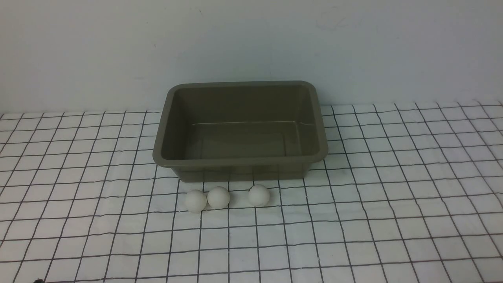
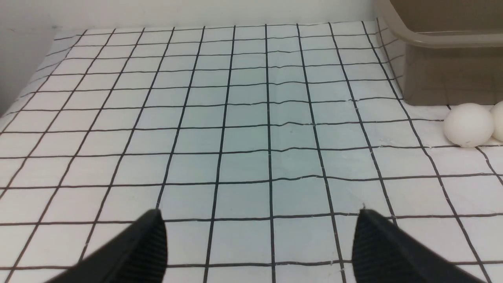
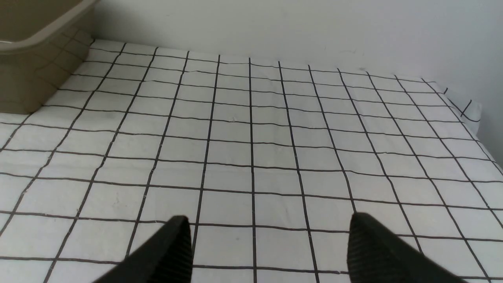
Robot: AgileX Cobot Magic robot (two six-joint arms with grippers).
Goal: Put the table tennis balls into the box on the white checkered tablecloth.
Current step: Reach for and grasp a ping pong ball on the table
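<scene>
The left jaws [image 2: 259, 239] and right jaws [image 3: 269, 243] are both spread with nothing between them, and ahead of them, between the 2 pairs, sits the box [image 1: 240, 172] with 0 balls visible inside. All 3 table tennis balls [image 1: 259, 195] lie beyond the jaws on the checkered tablecloth [image 1: 377, 243], so 3 seem left to move; no writing is readable.

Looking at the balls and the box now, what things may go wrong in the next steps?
The left ball sits right beside the middle ball, so a pincer may push one while grasping the other. All three, the right ball included, lie close before the box; its overhanging rim might get bumped.
</scene>
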